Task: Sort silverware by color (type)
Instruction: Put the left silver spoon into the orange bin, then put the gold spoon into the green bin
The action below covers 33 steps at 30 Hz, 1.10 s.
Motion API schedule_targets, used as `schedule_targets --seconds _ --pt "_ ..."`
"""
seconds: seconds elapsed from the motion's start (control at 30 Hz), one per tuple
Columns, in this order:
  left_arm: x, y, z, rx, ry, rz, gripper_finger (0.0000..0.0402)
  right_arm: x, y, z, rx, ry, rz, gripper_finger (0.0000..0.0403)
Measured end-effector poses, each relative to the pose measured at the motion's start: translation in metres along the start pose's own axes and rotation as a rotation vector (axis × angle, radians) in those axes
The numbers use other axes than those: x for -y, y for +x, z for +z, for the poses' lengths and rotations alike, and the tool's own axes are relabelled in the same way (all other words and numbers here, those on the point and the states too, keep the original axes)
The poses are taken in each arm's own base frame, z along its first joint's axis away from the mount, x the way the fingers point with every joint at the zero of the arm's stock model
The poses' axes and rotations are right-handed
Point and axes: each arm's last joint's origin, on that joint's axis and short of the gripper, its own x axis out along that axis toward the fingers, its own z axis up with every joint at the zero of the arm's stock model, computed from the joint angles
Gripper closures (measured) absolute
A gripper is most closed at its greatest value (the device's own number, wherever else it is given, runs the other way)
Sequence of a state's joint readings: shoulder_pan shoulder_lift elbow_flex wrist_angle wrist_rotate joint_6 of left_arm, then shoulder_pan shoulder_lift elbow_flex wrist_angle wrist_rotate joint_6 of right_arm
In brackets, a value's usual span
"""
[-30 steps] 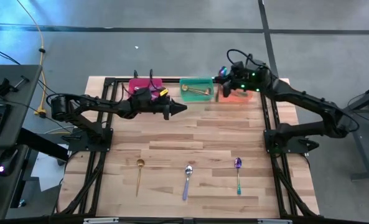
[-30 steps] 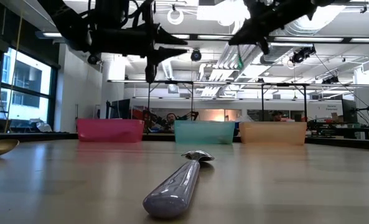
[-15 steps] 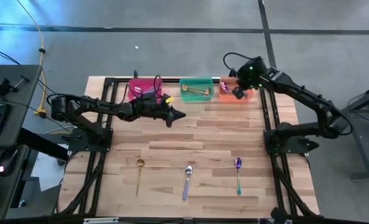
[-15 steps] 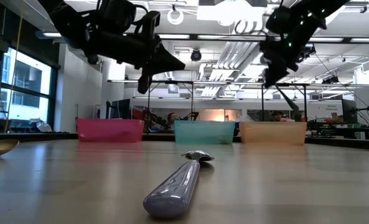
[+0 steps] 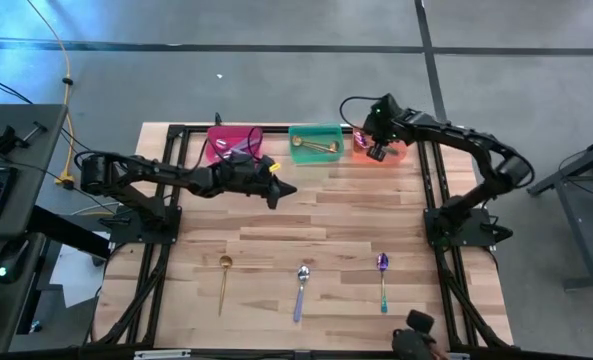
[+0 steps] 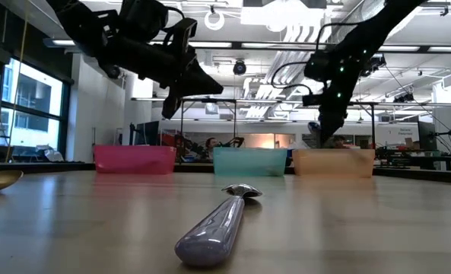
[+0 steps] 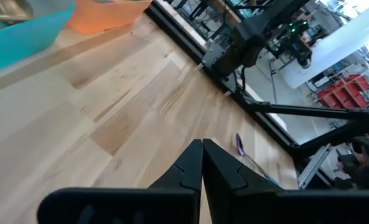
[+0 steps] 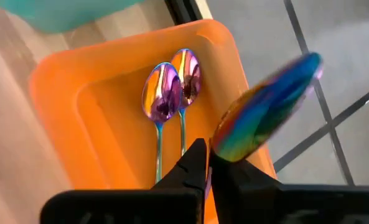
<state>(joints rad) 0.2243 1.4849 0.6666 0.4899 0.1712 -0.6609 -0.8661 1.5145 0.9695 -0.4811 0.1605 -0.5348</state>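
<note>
Change since a second ago: both arms are shifting; the left gripper (image 5: 288, 189) is dipping down toward the wooden worktop (image 5: 306, 225), while the right gripper (image 5: 375, 152) is lowering over the orange bin.
Left gripper: it is hanging above the worktop just in front of the pink plastic bin (image 5: 232, 142), fingers pressed together and holding nothing, probably heading for the spoons lying loose.
Gold spoon on worktop (image 5: 224, 276): lying unsorted at the near edge, leftmost of three.
Silver-lavender spoon (image 5: 301, 288): lying in the middle, handle toward the low camera.
Purple spoon with teal handle (image 5: 382, 276): lying rightmost, well apart from the bins.
Green plastic bin (image 5: 316, 143): holding two gold spoons already.
Orange plastic bin (image 8: 97, 118): holding two iridescent spoons (image 8: 172, 87) side by side.
Right gripper: poised over the orange bin, fingers pinched on a third iridescent spoon (image 8: 268, 106), seemingly about to drop it with its matching kind.
</note>
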Motion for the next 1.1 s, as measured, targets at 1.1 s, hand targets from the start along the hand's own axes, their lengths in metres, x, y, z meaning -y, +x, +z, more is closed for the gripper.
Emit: schedule_targets --seconds 1.1 --pt "0.008 -0.03 -0.009 -0.127 0.045 0.2 0.0401 -0.011 -0.051 0.012 0.228 0.397 0.112 0.0392"
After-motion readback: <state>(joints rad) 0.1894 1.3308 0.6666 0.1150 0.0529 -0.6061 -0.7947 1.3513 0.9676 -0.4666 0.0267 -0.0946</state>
